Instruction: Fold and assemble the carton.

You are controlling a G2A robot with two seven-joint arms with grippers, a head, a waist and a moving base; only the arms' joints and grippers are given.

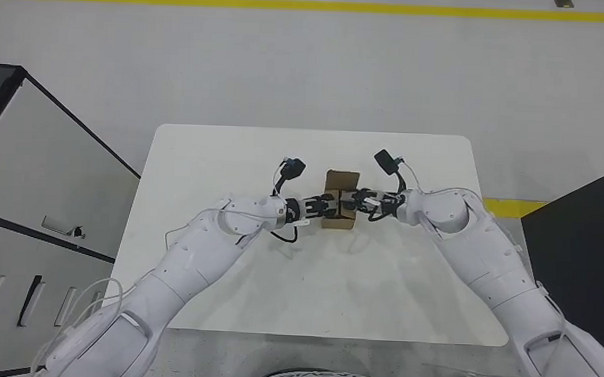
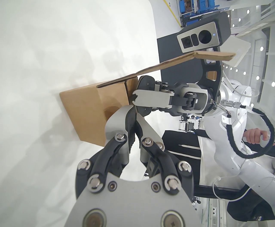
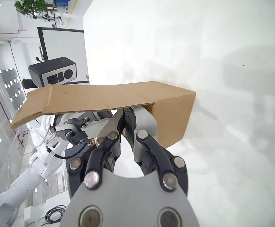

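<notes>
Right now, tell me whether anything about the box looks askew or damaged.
The box is only half formed: one long flap sticks out flat from its open end, unfolded. The left gripper and right gripper both pinch that end. No tears or crushing visible.

I'm looking down on a white table (image 1: 209, 285) with rounded corners, standing on a pale floor. A yellow line (image 1: 308, 5) runs across the floor beyond it. A grey cabinet (image 1: 33, 159) stands off to the left, and a dark panel (image 1: 580, 258) to the right.
</notes>
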